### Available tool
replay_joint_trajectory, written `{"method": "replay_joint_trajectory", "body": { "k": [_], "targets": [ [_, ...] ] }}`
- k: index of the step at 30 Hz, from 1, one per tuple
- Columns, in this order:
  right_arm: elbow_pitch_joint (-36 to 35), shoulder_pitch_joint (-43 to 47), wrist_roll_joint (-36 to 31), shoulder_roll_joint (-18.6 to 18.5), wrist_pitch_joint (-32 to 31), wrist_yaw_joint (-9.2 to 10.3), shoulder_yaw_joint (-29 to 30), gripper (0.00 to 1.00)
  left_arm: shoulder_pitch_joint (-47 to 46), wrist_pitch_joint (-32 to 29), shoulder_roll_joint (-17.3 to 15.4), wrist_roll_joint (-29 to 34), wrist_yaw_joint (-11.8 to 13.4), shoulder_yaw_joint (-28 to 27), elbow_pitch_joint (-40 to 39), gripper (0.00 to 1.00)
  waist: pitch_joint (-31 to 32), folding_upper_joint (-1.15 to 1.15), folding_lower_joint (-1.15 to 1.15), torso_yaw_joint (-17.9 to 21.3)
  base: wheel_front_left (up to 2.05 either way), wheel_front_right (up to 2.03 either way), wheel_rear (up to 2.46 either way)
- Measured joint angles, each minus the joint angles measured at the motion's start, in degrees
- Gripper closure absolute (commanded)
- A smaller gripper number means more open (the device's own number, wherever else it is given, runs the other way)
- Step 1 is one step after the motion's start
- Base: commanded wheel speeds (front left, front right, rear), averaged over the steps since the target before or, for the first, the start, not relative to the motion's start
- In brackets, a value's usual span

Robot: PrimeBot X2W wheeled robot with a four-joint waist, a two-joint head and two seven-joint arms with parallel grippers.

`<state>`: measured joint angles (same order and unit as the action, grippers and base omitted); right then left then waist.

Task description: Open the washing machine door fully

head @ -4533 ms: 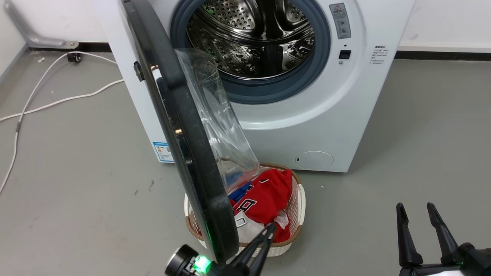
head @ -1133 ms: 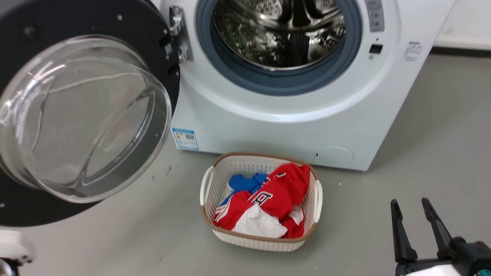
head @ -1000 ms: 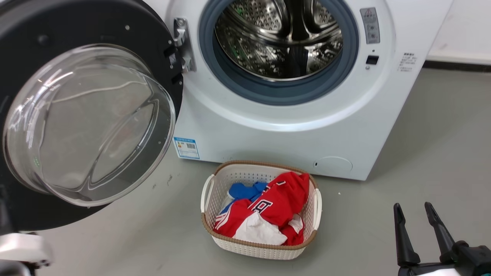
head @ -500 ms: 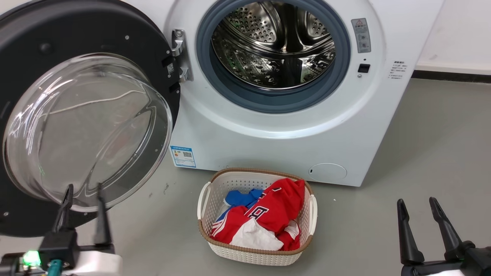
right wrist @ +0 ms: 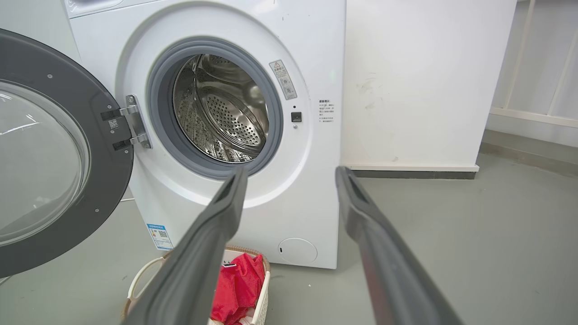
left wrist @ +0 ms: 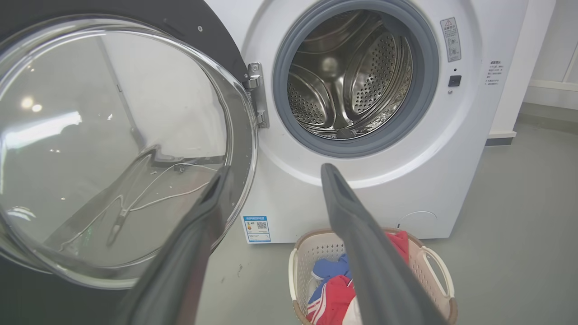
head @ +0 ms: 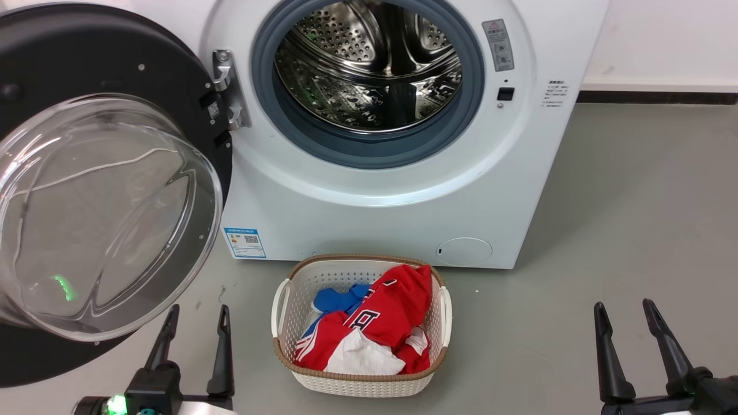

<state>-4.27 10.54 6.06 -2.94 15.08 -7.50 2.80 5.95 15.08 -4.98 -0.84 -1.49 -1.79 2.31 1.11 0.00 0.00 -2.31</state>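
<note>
Spread wide, empty: left claw (head: 198, 323), likewise right claw (head: 625, 323). At eleven o'clock off the left tips — the washing machine door (head: 104, 196), wide open beside the washer (head: 369, 207). Risky to raise that arm carelessly — could clip the glass and swing it shut.

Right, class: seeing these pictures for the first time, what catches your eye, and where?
The washing machine door hangs wide open at the left, its clear glass bowl bulging outward. Beside it the steel drum gleams inside the white washer. On the floor in front, a white basket holds red clothing.
</note>
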Motion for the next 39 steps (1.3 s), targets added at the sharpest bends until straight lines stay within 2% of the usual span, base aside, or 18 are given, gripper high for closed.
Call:
{"method": "replay_joint_trajectory", "body": {
  "k": [18,19,26,39],
  "targets": [
    [0.45,1.77,0.97,0.01,0.00,0.00,-0.58,0.00,1.16,0.00,1.15,-0.75,1.09,1.31,2.57,0.00,0.25,0.00,0.00,1.37,0.00,0.00,0.00],
    [0.51,1.77,0.98,0.01,0.00,0.00,-0.57,1.00,1.17,0.00,1.18,-0.49,1.40,1.34,2.67,1.00,0.28,0.00,0.00,1.35,0.00,0.00,0.00],
    [3.47,1.83,1.78,0.01,-0.41,0.00,-0.79,1.00,1.88,-0.76,1.77,-1.20,1.38,1.31,6.08,1.00,0.31,0.00,0.00,1.34,0.00,0.00,0.00],
    [6.38,-0.65,19.30,-0.62,-3.39,0.01,-1.29,1.00,-0.04,-4.87,1.80,-18.71,-0.02,0.14,7.30,1.00,0.11,0.00,0.01,1.46,0.00,0.00,0.00]
  ]
}}
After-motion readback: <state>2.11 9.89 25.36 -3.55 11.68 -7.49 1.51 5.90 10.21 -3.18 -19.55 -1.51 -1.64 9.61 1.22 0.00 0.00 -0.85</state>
